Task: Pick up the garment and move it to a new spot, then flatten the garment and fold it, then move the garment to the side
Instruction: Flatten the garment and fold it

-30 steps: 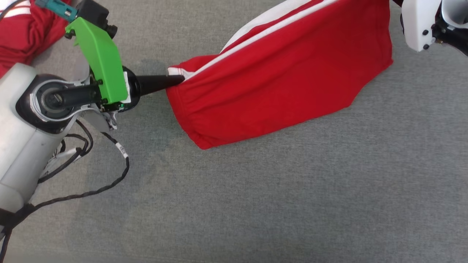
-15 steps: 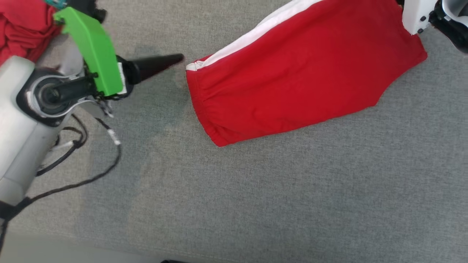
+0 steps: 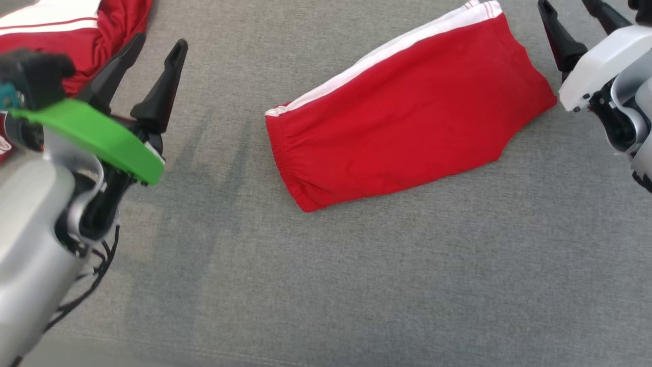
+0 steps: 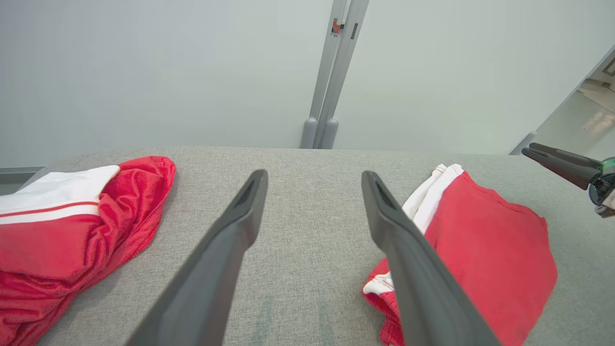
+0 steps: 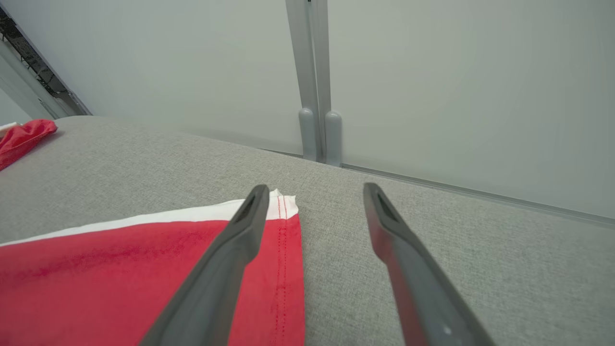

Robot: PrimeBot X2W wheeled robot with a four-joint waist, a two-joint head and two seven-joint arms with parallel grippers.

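**Desk:** What's changed on your screens in the last second?

**Me:** Both pairs of fingers have let go. My left gripper (image 3: pixel 160 43) was pinched shut on the waistband corner of the garment (image 3: pixel 407 117). Now it's spread wide and empty, drawn back to the near left, with bare cloth between it and the waistband. My right gripper (image 3: pixel 564 6) is just as wide and holds nothing, its fingertips just off the hem end at the far right.

**Desk:** And the garment itself?

**Me:** It's lying flat around the middle of the surface, slanting toward the far right. The waistband is at its left end and the white stripe runs along its far edge. It no longer hangs from a held corner. It looks folded over once, so I'd judge the first fold is laid. What's left for me is to tuck in the pointed right end and then shift it to the side.

**Desk:** Anything near it?

**Me:** A second red garment (image 3: pixel 76 30) is bunched at the far left, well apart from mine. The grey fabric surface (image 3: pixel 356 280) under both is a flat, tight weave, and my left arm's shadow falls on it at the near left.

**Desk:** And beyond that?

**Me:** Past the far edge is a pale wall (image 4: pixel 168 72), with a grey upright post (image 4: pixel 331 72) standing against it about midway. At the far right, my left wrist view shows an opening (image 4: pixel 596 103). It may be a doorway, but the sliver is too thin for me to be sure.
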